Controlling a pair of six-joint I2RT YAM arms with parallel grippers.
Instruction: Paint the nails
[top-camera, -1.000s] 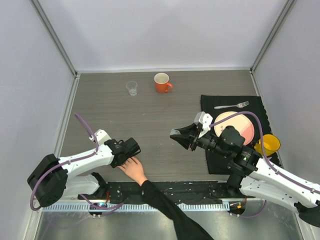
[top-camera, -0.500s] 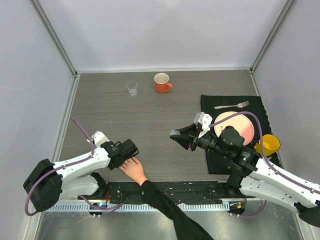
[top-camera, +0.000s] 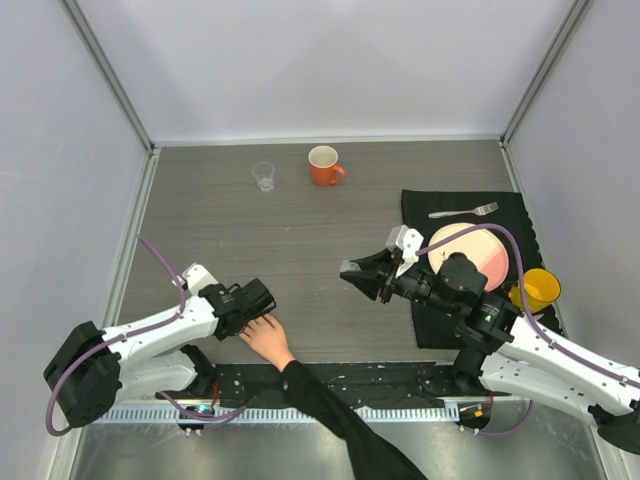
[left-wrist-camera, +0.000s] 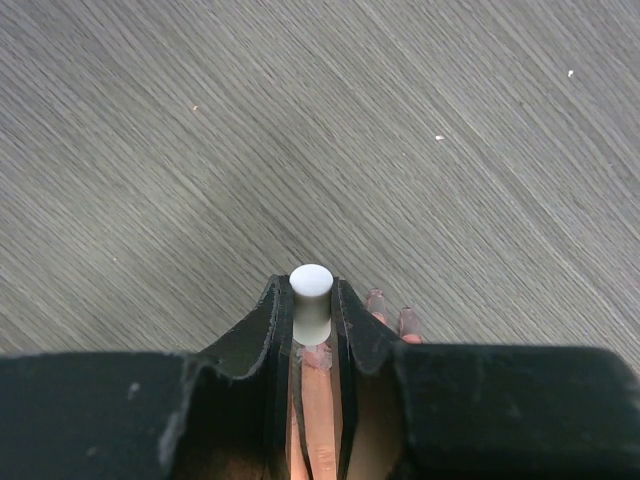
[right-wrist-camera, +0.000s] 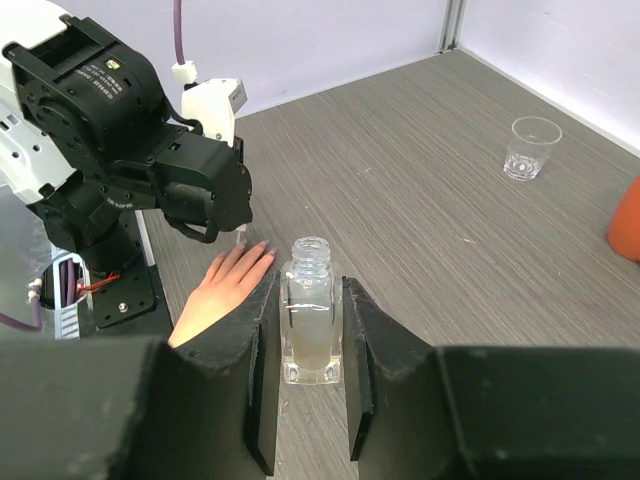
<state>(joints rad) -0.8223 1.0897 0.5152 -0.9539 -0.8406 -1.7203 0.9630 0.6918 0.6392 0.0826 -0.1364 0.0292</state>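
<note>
The nails (left-wrist-camera: 378, 299): small and pink-tinged, on a bare light-skinned hand (top-camera: 264, 339) with a black sleeve (top-camera: 340, 420). The hand lies palm down with fingers spread at the near edge of the grey wood-grain table (top-camera: 300, 240), left of centre.

Left gripper (top-camera: 256, 303): directly over the fingertips, jaws narrowed onto a white cylindrical cap (left-wrist-camera: 311, 293) held upright. Whatever hangs below the cap is hidden, so contact with a nail cannot be told.

Right gripper (right-wrist-camera: 308, 290): mid-table, to the right of the hand and apart from it. Its jaws are clamped on a clear square glass bottle (right-wrist-camera: 309, 330), which is uncapped, upright and part-filled with pale liquid.

Far side of table: orange ceramic mug (top-camera: 323, 165), with a small clear plastic cup (top-camera: 263, 176) to its left.

Right side: black rectangular mat (top-camera: 420, 210) bearing a round pink plate (top-camera: 480, 255) and a metal fork (top-camera: 465, 211). A yellow cup (top-camera: 538, 288) sits at the mat's right edge.
</note>
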